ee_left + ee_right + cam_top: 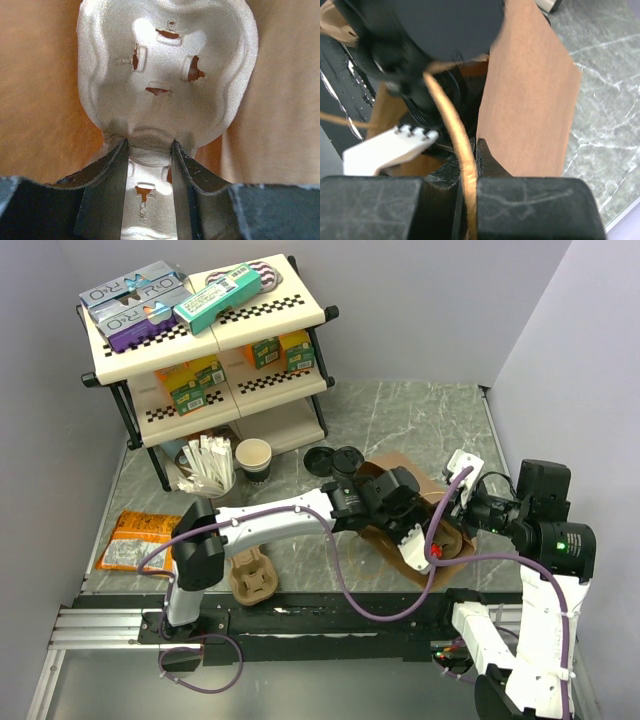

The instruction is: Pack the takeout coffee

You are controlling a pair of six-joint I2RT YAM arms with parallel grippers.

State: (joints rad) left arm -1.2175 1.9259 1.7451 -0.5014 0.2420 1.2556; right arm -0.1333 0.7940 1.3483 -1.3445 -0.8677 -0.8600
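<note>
Left gripper (148,145) is clamped on the pulp carrier (165,75), right gripper (470,155) pinches the paper bag (530,90) — coffee cup (254,462) sits far left by the shelf (300,315), probably light and squashy, so grip mid-wall gently.

The carrier (165,95) is pale moulded pulp, matt and fibrous, with ragged torn holes. The bag (40,100) is brown paper, smooth and matt. The left gripper (149,145) has fingers (107,190) of black plastic, dull and finely scratched. The table (610,100) looks like grey-green stone with white veins and a slight sheen. The cup (254,458) is matt paper. The lids (322,460) are black plastic with a faint gloss. The packet (135,538) is shiny orange film. The shelf (312,312) has cream plastic trays on black tubes that look like metal.
</note>
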